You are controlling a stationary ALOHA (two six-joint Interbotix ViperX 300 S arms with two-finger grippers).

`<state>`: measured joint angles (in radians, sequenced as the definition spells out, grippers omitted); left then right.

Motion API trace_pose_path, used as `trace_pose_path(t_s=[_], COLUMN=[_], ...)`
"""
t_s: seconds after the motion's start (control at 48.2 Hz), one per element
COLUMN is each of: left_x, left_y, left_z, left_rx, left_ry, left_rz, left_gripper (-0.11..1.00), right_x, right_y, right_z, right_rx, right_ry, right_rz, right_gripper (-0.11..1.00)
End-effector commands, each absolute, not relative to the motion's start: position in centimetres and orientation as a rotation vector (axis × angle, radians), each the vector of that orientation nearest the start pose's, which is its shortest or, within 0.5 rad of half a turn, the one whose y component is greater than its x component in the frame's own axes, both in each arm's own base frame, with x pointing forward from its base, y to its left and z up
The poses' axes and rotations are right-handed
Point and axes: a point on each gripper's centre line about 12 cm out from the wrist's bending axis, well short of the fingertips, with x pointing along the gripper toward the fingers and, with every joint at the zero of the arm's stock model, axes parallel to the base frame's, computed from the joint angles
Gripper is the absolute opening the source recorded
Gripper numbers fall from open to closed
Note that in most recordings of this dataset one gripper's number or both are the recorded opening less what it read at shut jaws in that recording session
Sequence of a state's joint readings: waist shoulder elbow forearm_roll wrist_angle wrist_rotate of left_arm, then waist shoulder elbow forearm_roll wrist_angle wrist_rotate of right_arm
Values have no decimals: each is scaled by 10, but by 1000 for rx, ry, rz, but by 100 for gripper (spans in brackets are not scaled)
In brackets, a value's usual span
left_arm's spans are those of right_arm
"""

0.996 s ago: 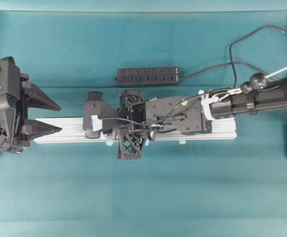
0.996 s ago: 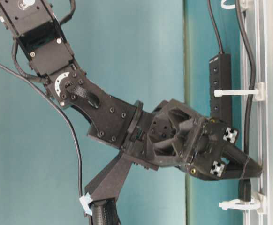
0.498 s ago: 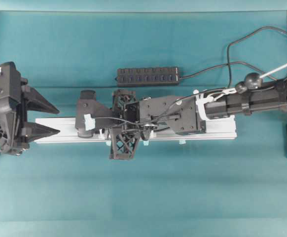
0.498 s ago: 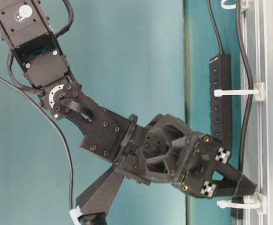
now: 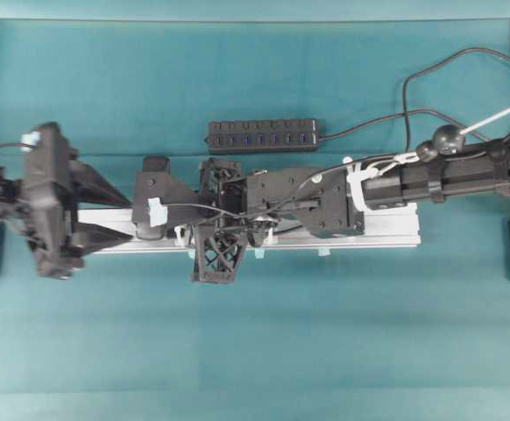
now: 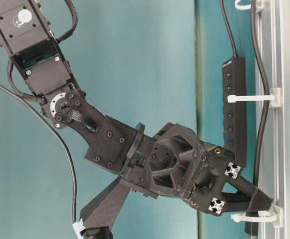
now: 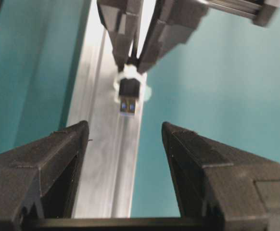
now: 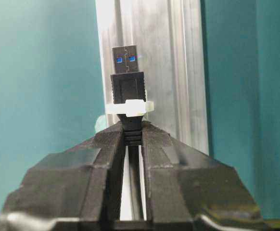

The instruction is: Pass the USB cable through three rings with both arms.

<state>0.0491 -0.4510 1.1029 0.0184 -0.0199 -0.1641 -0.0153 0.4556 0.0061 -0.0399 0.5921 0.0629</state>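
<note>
Right wrist view: USB cable (image 8: 128, 91) clamped at the strain relief by the right tool (image 8: 129, 137), plug with blue insert projecting just past the tips, through a white ring (image 8: 130, 107), over the aluminium rail (image 8: 178, 72). Left wrist view: same plug (image 7: 129, 96) straight ahead of the left tool (image 7: 124, 132), apart from it, fingers (image 7: 63, 144) spread wide to either side of the rail (image 7: 94, 120). Overhead view: left tool (image 5: 97, 206) at the rail's left end, right tool (image 5: 180, 230) facing it; hub strip (image 5: 262, 135) beyond on the teal counter (image 5: 255, 333).
</note>
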Motion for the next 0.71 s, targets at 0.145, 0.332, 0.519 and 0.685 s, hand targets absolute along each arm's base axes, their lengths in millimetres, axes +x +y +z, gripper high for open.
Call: trace_pose_path(t_s=[0.145, 0.332, 0.519, 0.685], left_x=[278, 287, 289, 283], left_y=[10, 9, 8, 8], left_z=[156, 147, 143, 139], left_rx=[-150, -148, -147, -147], left_ry=[674, 681, 641, 628], left_rz=[83, 76, 72, 69], left_gripper=[66, 66, 66, 66], right_x=[517, 517, 517, 518], right_y=[-9, -9, -9, -9], right_z=[145, 145, 145, 145], right_rx=[33, 33, 34, 37], right_ry=[1018, 1018, 1016, 1010], right_rz=[-46, -46, -47, -48], right_gripper=[-6, -6, -6, -6])
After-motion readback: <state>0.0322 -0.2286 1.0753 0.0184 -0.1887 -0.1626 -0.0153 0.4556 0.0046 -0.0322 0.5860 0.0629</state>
